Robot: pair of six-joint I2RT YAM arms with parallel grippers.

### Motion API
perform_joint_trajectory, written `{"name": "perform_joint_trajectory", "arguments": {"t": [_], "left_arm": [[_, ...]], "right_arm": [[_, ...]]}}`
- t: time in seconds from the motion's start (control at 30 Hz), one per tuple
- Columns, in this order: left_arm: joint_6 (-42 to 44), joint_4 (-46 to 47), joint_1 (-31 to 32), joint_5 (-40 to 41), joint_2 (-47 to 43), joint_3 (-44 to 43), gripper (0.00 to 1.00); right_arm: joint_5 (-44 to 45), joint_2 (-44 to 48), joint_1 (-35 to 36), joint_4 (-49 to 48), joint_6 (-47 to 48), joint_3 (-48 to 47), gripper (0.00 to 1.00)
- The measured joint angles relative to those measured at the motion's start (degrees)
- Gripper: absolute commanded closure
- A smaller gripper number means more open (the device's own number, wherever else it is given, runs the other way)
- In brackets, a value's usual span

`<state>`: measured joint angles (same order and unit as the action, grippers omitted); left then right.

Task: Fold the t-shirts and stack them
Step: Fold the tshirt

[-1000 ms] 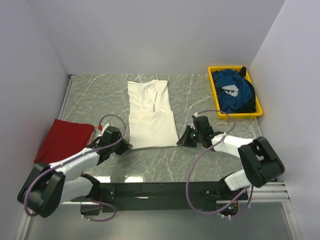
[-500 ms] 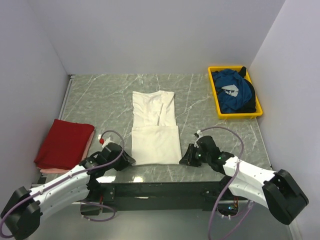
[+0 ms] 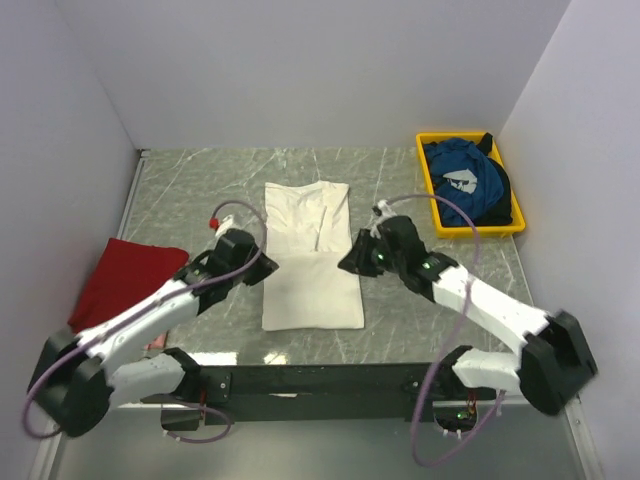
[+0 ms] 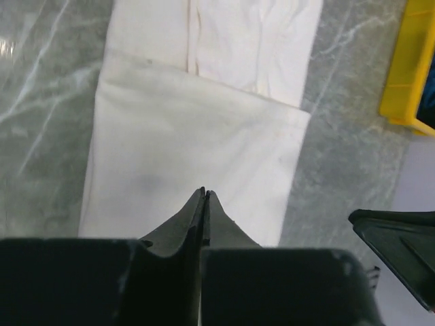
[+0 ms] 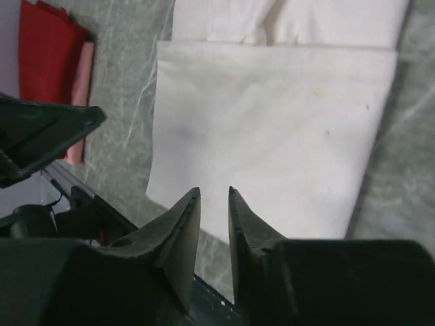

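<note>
**Both end effectors empty, flanking the half-folded cream tee**

The left end effector (image 4: 205, 192) has its fingers pressed together on nothing at the 9 o'clock edge of the plain cream-white cloth t-shirt (image 3: 312, 285). The right end effector (image 5: 213, 191) has its fingers apart, also empty, at the shirt's 3 o'clock edge. The shirt lies flat mid-way across the grey marbled desk (image 3: 200, 190) as a long strip, with a smooth doubled panel toward 6 o'clock. The next fold probably needs the left fingers opened first. Both should then pinch matching corners through every layer, lift level, keep the edge taut and land it square. The folded dark red cloth t-shirt (image 3: 125, 280) lies at 9 o'clock. The blue printed t-shirt (image 3: 465, 185) sits crumpled in the yellow plastic tray (image 3: 432, 200) at 2 o'clock.
</note>
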<state>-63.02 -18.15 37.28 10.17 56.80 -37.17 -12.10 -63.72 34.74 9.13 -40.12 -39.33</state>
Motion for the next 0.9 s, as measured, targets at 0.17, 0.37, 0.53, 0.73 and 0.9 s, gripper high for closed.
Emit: {"name": "perform_joint_trajectory", "arguments": {"t": [0.17, 0.37, 0.53, 0.73, 0.9], "left_arm": [[5.0, 8.0, -5.0, -6.3, 15.3, -3.0, 0.99], [9.5, 12.8, -7.0, -11.0, 27.4, -10.8, 0.99], [11.0, 16.1, -7.5, -13.4, 33.7, -13.5, 0.99], [11.3, 18.0, -8.8, -14.3, 39.3, -13.5, 0.99], [11.3, 19.8, -10.5, -14.9, 42.0, -13.2, 0.99]], "right_arm": [[-2.1, -17.5, 0.0, -3.5, 2.0, -10.1, 0.77], [-4.3, -33.2, 0.0, -5.2, 3.2, -18.3, 0.78], [-4.6, -39.3, 0.0, -4.6, 4.0, -22.9, 0.79], [-4.8, -43.6, -0.3, -4.9, 4.5, -25.9, 0.8], [-6.2, -46.9, -1.2, -5.7, 4.5, -26.2, 0.81]]}}
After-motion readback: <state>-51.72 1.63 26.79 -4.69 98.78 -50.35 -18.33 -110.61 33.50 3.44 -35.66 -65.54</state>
